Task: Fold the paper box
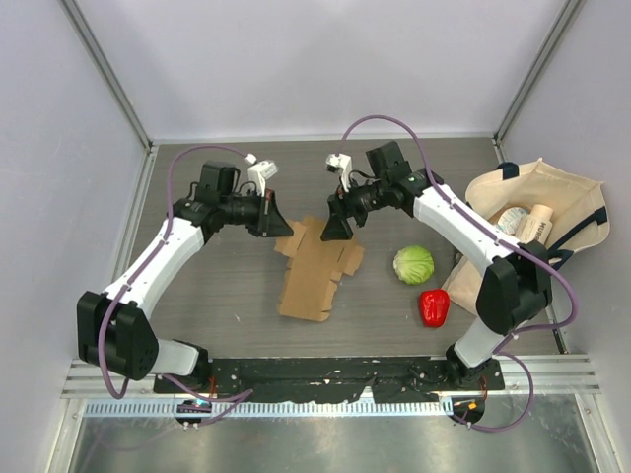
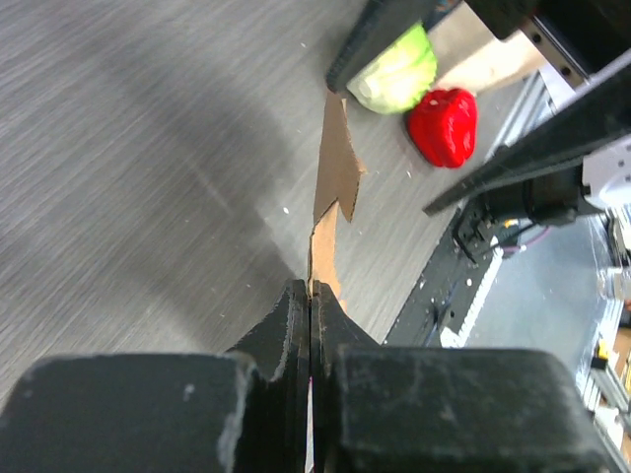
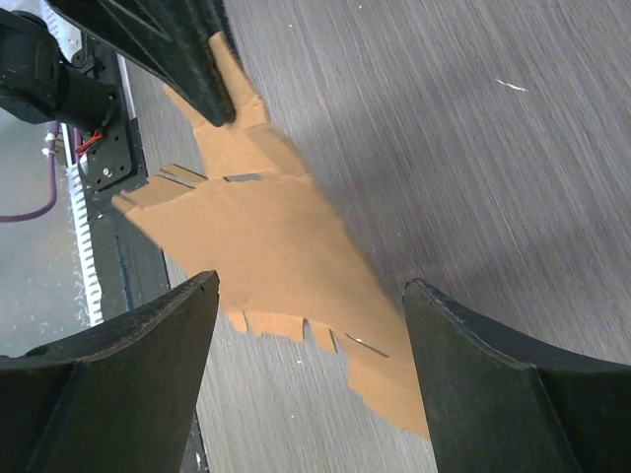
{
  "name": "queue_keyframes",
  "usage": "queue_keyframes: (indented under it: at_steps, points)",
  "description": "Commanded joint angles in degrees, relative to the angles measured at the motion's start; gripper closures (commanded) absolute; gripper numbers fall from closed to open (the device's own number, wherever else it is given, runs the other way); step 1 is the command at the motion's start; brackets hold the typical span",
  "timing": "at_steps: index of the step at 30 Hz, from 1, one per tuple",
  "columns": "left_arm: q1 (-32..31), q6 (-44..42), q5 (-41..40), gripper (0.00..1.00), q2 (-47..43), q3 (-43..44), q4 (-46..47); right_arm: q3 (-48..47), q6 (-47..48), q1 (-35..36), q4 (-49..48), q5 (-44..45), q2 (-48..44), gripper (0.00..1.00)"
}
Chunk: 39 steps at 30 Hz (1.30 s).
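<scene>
Unfolded paper box held up above mid-table, left of green cabbage and red pepper. Left pincer clamped tight on its far-left corner flap. Right pincer spread wide over far edge, gripping nothing.

No legible text, brand or number; marks on packet in tote bag, too small
</scene>
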<state>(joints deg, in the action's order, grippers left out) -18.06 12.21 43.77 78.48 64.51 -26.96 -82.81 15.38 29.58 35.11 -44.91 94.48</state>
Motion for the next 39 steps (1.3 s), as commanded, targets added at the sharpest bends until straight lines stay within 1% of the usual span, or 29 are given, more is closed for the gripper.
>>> queue_keyframes:
  at_steps: [1,8,11,12,13,14,15,18,23,26,27,29,31,32,33,35,36,37,39]
  points:
    - [-1.01,-6.4,6.5,1.0,0.01,3.16,-5.56,1.24,1.67,-0.93,-2.59,-5.99,-3.68,0.2]
    - [-1.89,-7.72,7.65,1.0,-1.22,2.99,-6.35,4.23,0.54,-1.37,-5.67,-0.71,-6.67,0.2]
    - [-1.97,-7.81,8.61,1.0,-1.48,3.25,-6.26,4.76,-0.17,-1.46,-6.02,-5.52,-6.67,0.22]
    - [-1.97,-7.38,8.79,1.0,-1.49,3.34,-6.0,5.19,-0.43,-1.46,-6.46,-7.37,-6.67,0.24]
    - [-2.06,-7.29,9.05,1.0,-1.75,3.34,-5.65,5.89,-1.04,-1.46,-7.24,-9.83,-7.02,0.28]
    - [-2.06,-7.11,9.31,1.0,-1.66,3.25,-5.12,8.25,-2.01,-1.46,-8.99,-10.55,-7.46,0.3]
    - [-2.15,-6.94,9.75,1.0,-1.75,3.34,-4.86,9.67,-4.71,-1.46,-12.93,-10.99,-7.99,0.31]
    - [-2.5,-6.58,10.99,1.0,-2.1,3.17,-4.07,13.28,-7.28,-1.55,-17.69,-11.17,-9.75,0.37]
    - [-2.76,-6.14,13.71,1.0,-2.45,2.73,-3.01,13.37,-7.2,-1.46,-17.62,-12.13,-9.66,0.37]
    - [-2.94,-6.23,13.54,1.0,-2.63,2.37,-2.92,12.93,-7.64,-1.46,-17.45,-14.58,-9.14,0.42]
    - [-2.85,-6.23,13.71,1.0,-2.71,2.46,-3.01,13.02,-7.73,-1.37,-17.53,-15.21,-9.22,0.46]
    - [-2.94,-5.45,13.36,1.0,-2.89,2.46,-2.57,14.07,-8.6,-1.28,-18.06,-15.74,-9.57,0.51]
    - [-2.94,-5.09,12.57,1.0,-3.33,2.55,-2.22,16.17,-9.66,-1.11,-20.16,-15.3,-11.41,0.59]
    - [-2.94,-4.65,12.05,1.0,-3.5,2.55,-1.96,17.14,-11.66,-1.02,-21.48,-14.95,-12.46,0.63]
    - [-2.94,-3.17,10.39,1.0,-3.94,1.94,-1.52,18.19,-13.34,-1.02,-25.06,-13.47,-13.34,0.73]
    - [-2.85,-0.88,7.4,0.98,-5.43,1.15,0.41,21.54,-15.81,-1.02,-28.94,-12.23,-16.07,0.8]
    - [-2.94,1.31,4.95,0.96,-6.05,0.19,0.94,22.15,-18.86,-1.11,-31.31,-11.7,-16.69,0.94]
    - [-2.85,2.55,2.57,0.85,-7.36,-0.08,1.9,22.86,-19.94,-0.93,-31.86,-9.43,-17.56,0.99]
    - [-2.85,5.27,-2.79,0.8,-8.69,-0.61,2.17,22.78,-22.3,-0.93,-30.99,-6.53,-18.01,1.0]
